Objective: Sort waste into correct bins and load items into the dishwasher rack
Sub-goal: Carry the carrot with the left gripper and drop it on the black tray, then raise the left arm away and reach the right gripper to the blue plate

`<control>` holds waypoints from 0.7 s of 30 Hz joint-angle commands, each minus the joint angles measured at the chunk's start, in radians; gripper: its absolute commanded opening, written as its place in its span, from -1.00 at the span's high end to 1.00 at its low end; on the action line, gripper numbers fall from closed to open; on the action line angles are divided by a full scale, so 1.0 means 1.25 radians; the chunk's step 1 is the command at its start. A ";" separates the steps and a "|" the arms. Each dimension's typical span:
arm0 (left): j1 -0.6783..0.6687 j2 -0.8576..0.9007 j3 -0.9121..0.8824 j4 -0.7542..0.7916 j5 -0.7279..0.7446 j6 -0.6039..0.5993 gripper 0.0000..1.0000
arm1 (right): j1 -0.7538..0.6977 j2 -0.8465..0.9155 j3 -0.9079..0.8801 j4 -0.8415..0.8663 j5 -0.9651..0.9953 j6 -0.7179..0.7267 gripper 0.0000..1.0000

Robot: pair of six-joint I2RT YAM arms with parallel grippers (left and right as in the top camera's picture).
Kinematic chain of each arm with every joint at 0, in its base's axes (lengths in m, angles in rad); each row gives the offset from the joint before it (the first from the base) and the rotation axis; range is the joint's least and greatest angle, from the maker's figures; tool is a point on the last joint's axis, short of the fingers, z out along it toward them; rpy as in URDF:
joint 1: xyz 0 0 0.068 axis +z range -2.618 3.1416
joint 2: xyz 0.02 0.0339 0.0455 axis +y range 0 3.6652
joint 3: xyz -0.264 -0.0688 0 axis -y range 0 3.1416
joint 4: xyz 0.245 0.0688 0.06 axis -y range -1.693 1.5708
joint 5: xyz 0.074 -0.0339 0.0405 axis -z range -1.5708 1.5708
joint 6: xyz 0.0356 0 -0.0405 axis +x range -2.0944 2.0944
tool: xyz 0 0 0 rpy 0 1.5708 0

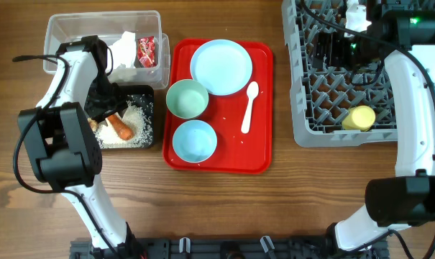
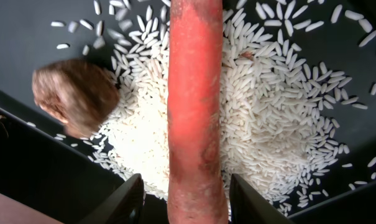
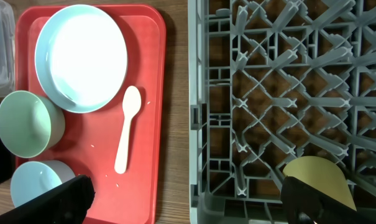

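Observation:
The orange carrot (image 1: 120, 127) (image 2: 194, 93) lies on loose rice (image 2: 262, 124) in the black tub (image 1: 149, 137), beside the brown scrap (image 2: 76, 93). My left gripper (image 1: 102, 101) (image 2: 184, 199) is low in the tub, open, its fingers either side of the carrot's end with gaps. The clear tub (image 1: 59, 25) holds the tissue (image 1: 122, 47) and the red wrapper (image 1: 146, 50). The yellow cup (image 1: 359, 117) (image 3: 318, 177) sits in the grey rack (image 1: 303, 108) (image 3: 262, 93). My right gripper (image 1: 331, 50) (image 3: 188, 199) is wide open and empty above the rack's left edge.
The red tray (image 1: 260, 151) (image 3: 150, 155) between tubs and rack carries the blue plate (image 1: 221, 66) (image 3: 82, 56), mint bowl (image 1: 187, 98) (image 3: 26, 121), blue bowl (image 1: 195, 140) (image 3: 35, 180) and white spoon (image 1: 249, 108) (image 3: 127, 127). A few rice grains lie on the tray.

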 commanded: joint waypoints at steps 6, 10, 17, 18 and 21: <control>0.002 -0.002 0.012 -0.037 -0.011 -0.004 0.11 | -0.001 0.015 0.002 -0.001 0.017 0.003 -0.99; 0.002 -0.010 0.061 -0.071 -0.009 0.004 0.03 | -0.001 0.015 0.002 -0.001 0.017 0.003 -0.99; -0.002 -0.080 0.127 -0.106 0.030 0.093 -0.07 | -0.001 0.015 0.002 -0.001 0.016 0.004 -1.00; -0.007 -0.095 0.132 -0.104 0.045 0.113 -0.08 | -0.001 0.015 0.002 -0.001 0.016 0.004 -0.99; -0.028 -0.132 0.135 -0.093 0.109 0.186 -0.09 | -0.001 0.015 0.002 0.000 0.016 0.004 -0.99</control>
